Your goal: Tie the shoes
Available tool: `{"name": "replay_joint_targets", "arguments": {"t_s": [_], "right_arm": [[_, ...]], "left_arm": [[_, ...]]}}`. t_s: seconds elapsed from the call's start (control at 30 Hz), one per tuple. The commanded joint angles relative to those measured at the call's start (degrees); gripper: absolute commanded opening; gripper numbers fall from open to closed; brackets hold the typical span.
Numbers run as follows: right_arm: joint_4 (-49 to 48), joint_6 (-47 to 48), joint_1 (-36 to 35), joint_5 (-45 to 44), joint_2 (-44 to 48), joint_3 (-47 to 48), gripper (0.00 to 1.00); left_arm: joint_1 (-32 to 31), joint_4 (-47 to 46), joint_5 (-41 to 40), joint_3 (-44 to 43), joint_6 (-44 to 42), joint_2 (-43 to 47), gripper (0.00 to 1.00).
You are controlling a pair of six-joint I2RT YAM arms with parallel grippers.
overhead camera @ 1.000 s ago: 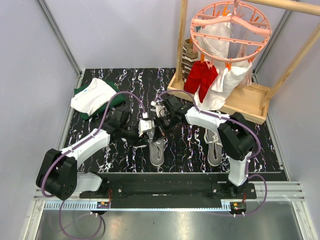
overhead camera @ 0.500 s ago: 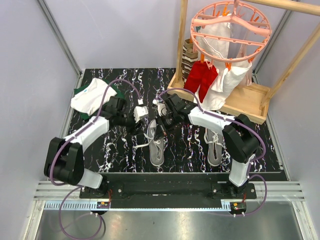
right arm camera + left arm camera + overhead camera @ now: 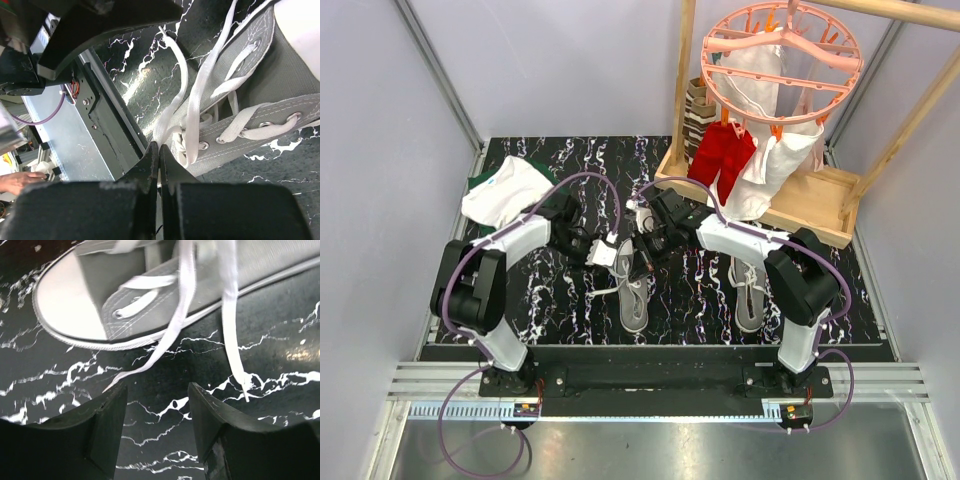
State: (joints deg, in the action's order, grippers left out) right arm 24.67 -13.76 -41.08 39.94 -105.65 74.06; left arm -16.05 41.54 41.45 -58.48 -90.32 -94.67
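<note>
Seen at the middle of the worktop (image 3: pixel 690 300), long axis running near edge to far: one grey shoe (image 3: pixel 634 300). Pinched its white laces (image 3: pixel 192 107) in the right gripper (image 3: pixel 159 159), fingers pressed together. Hung the left gripper (image 3: pixel 157 395), fingers wide and empty, just short of two loose lace ends (image 3: pixel 235 365).

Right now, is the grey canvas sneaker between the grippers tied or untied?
Untied: the left wrist view shows two white laces trailing off the grey canvas sneaker onto the black table, ends free.
</note>
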Motion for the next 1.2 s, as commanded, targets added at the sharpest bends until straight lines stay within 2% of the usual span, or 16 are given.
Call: {"name": "replay_joint_targets", "arguments": {"t_s": [0.0, 0.27, 0.53, 0.63, 0.67, 0.73, 0.77, 0.87, 1.0, 1.17], "right_arm": [[-1.4, -0.8, 0.6, -0.3, 1.7, -0.1, 0.0], [-1.5, -1.4, 0.8, -0.4, 1.3, 0.1, 0.0], [-1.6, -2.1, 0.9, 0.0, 0.8, 0.6, 0.0], [-1.6, -2.1, 0.9, 0.0, 0.4, 0.8, 0.0], [-1.7, -2.2, 0.9, 0.0, 0.3, 0.9, 0.0], [-1.8, -2.1, 0.9, -0.3, 0.3, 0.8, 0.0], [-1.8, -2.0, 1.0, -0.4, 0.2, 0.7, 0.0], [-1.9, -1.9, 1.0, -0.7, 0.4, 0.5, 0.0], [-2.3, -1.9, 1.0, -1.1, 0.6, 0.3, 0.0], [-2.6, -1.7, 1.0, -1.1, 1.1, 0.3, 0.0]], "left_arm": [[-0.3, 2.9, 1.0, -5.2, -9.3, -3.1, 0.55], [-1.8, 3.4, -0.3, -6.9, -12.6, -6.8, 0.52], [-3.5, 3.9, -4.9, -7.0, -15.7, -9.7, 0.49], [-4.2, 4.8, -7.7, -7.5, -16.4, -11.2, 0.41], [-4.2, 5.0, -8.4, -7.8, -16.7, -11.4, 0.29], [-4.2, 5.6, -8.6, -7.9, -17.0, -10.9, 0.18], [-4.1, 5.9, -8.4, -7.3, -17.3, -10.4, 0.09], [-3.2, 6.2, -6.5, -4.7, -17.7, -5.5, 0.0], [-2.3, 8.7, -3.9, -1.8, -16.6, 5.0, 0.0], [-2.6, 17.9, -2.3, 2.0, -19.4, 14.6, 0.0]]}}
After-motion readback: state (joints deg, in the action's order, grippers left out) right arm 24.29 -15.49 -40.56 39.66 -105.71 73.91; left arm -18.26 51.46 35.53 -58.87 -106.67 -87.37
